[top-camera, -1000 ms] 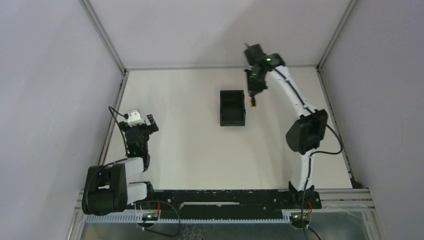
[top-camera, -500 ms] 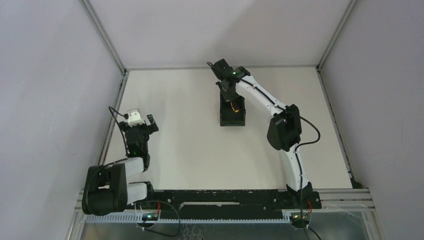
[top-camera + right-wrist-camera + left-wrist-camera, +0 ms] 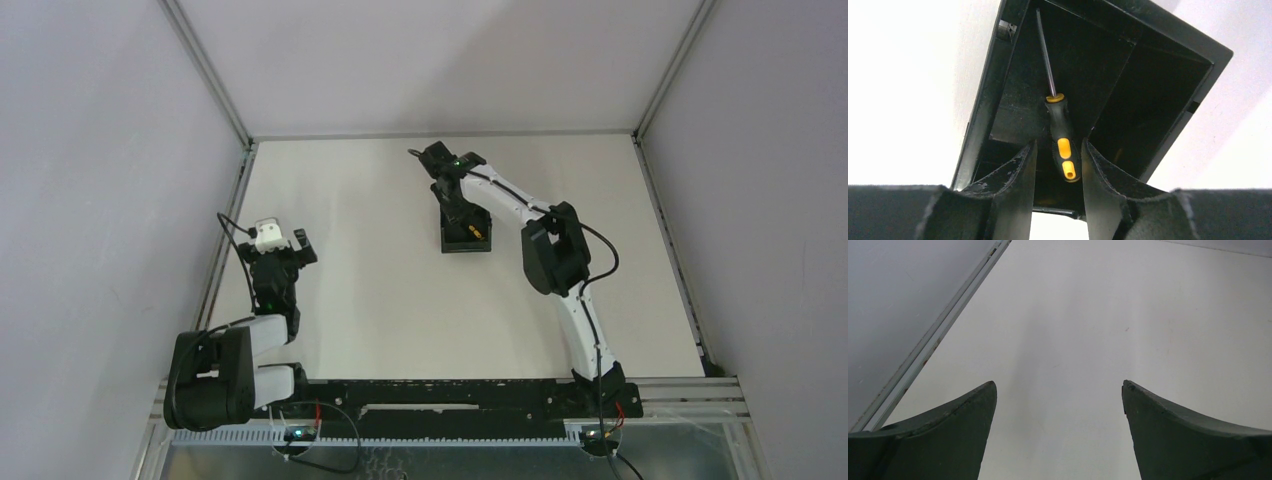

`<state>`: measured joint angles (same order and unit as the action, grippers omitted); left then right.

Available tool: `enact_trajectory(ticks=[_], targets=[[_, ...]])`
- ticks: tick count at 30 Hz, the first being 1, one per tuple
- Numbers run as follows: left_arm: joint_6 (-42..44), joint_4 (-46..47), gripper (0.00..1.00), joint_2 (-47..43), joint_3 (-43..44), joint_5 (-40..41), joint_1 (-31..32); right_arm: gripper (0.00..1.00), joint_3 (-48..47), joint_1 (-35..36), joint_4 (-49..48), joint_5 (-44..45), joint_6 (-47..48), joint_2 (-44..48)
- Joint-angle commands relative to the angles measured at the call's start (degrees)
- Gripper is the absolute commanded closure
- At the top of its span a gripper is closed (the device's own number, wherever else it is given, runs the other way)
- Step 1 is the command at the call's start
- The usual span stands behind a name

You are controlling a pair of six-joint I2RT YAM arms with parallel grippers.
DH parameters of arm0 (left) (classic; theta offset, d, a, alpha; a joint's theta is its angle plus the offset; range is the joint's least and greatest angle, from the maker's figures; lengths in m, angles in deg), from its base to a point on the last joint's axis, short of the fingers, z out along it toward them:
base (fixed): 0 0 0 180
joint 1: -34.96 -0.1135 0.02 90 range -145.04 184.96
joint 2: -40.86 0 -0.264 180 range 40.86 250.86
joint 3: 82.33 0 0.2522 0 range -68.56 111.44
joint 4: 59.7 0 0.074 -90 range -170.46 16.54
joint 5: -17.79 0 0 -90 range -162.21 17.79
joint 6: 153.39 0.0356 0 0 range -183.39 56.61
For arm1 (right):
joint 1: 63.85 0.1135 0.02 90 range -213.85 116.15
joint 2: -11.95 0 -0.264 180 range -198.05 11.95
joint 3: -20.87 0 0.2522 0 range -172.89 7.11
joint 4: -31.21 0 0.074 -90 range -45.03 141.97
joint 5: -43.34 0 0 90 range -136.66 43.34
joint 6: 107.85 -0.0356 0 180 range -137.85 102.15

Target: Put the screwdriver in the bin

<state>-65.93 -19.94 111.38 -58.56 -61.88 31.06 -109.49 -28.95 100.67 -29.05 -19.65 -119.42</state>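
The black bin [image 3: 465, 248] stands on the white table at mid-back. My right gripper [image 3: 458, 206] hangs over its far half, fingers pointing down into it. In the right wrist view the screwdriver [image 3: 1062, 145], black handle with yellow inlays, lies inside the bin [image 3: 993, 85], its thin shaft reaching to the far corner. The handle's end sits between the fingers of my right gripper [image 3: 1058, 142], close against the right one with a gap on the left; the jaws stand apart. A bit of orange from the screwdriver [image 3: 479, 232] shows from above. My left gripper [image 3: 1059, 383] is open over bare table.
The left arm [image 3: 270, 300] stays folded near the table's left rail [image 3: 228, 230], its gripper [image 3: 285, 240] far from the bin. Grey walls close off the back and both sides. The bin is a single open compartment.
My right arm swung left from beside the bin to above it, carrying the screwdriver in. Its jaws have parted, and the screwdriver now lies in the bin. The left arm has not moved.
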Motion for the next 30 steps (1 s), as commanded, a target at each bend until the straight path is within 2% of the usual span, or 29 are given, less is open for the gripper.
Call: enact_trajectory(ticks=[1, 5, 7, 8, 9, 10, 11, 21, 27, 30], targets=[[0.79, 2.29, 0.0, 0.22, 3.12, 0.2, 0.3, 0.55, -0.78, 0.0, -1.87, 1.83, -1.45, 6.82], [0.79, 2.3, 0.0, 0.23, 3.12, 0.16, 0.28, 0.54, 2.5, -0.28, -4.16, 1.56, -2.1, 14.72], [0.79, 2.34, 0.0, 0.16, 3.09, 0.17, 0.34, 0.46, 5.98, -0.63, -6.47, 0.9, -2.28, 19.96], [0.79, 2.3, 0.0, 0.22, 3.14, 0.19, 0.3, 0.39, 8.11, -0.81, -7.99, 0.41, -2.27, 22.96], [0.79, 2.34, 0.0, 0.19, 3.1, 0.16, 0.3, 0.18, 10.76, -1.15, -9.56, -0.03, -2.32, 25.83], [0.79, 2.3, 0.0, 0.21, 3.1, 0.14, 0.3, 0.02, 13.45, -1.47, -12.08, -0.64, -2.36, 29.1], [0.8, 2.29, 0.0, 0.23, 3.11, 0.19, 0.25, 0.0, 17.61, -1.93, -14.18, -1.7, -2.32, 33.41], [0.8, 2.31, 0.0, 0.21, 3.11, 0.22, 0.3, 0.0, 54.29, -10.6, -34.85, -12.36, -5.85, 65.55], [0.79, 2.3, 0.0, 0.23, 3.1, 0.14, 0.3, 0.0, 69.93, -12.61, -39.09, -5.1, -14.44, 77.15], [0.81, 2.29, 0.0, 0.23, 3.11, 0.21, 0.26, 0.0, 77.0, -13.43, -40.96, -4.31, -17.63, 81.54]])
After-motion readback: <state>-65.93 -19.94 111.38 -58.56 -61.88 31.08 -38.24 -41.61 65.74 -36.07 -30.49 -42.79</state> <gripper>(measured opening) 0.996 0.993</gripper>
